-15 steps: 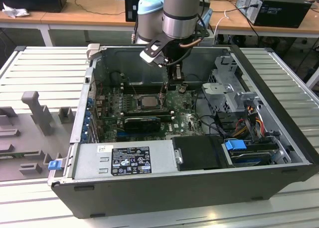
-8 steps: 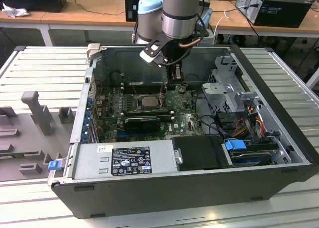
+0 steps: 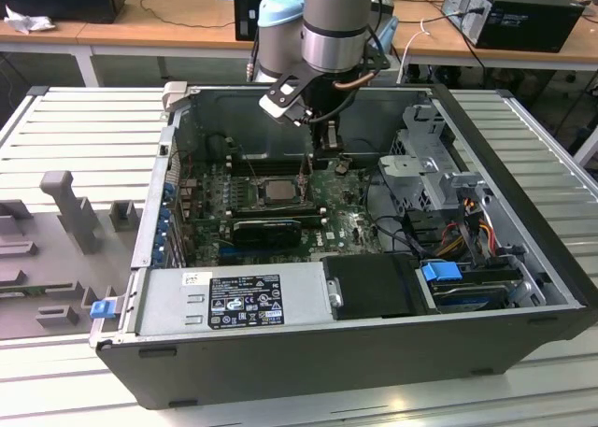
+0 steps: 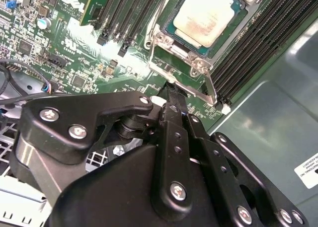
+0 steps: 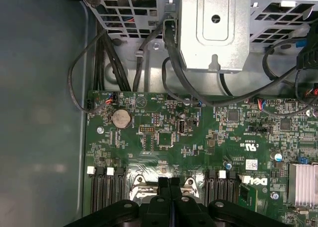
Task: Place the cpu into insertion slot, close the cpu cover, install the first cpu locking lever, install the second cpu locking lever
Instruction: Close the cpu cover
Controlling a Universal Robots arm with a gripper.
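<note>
The cpu [image 3: 278, 190] lies flat in the insertion slot [image 4: 226, 42], its silvery top [image 4: 204, 19] uncovered, and the cpu cover [image 4: 175, 55] stands open at the socket's edge. One thin locking lever stands up on the left of the socket, and the raised cover on the right, in the exterior view. One lever [image 4: 208, 83] runs along the socket's edge in the second wrist view. My gripper [image 3: 328, 158] hangs just past the socket's edge, towards the exterior view's right. Its fingertips [image 4: 169, 90] are pressed together close to the cover's edge, and nothing shows between them [image 5: 169, 181].
Black memory slots [image 4: 258, 43] flank the socket. A long black graphics card [image 3: 266, 229] lies in front of it, and the power supply [image 3: 234, 296] is nearer still. A metal drive cage [image 5: 213, 28] and cables [image 3: 467, 221] fill the exterior view's right. Case walls [image 3: 308, 119] enclose everything.
</note>
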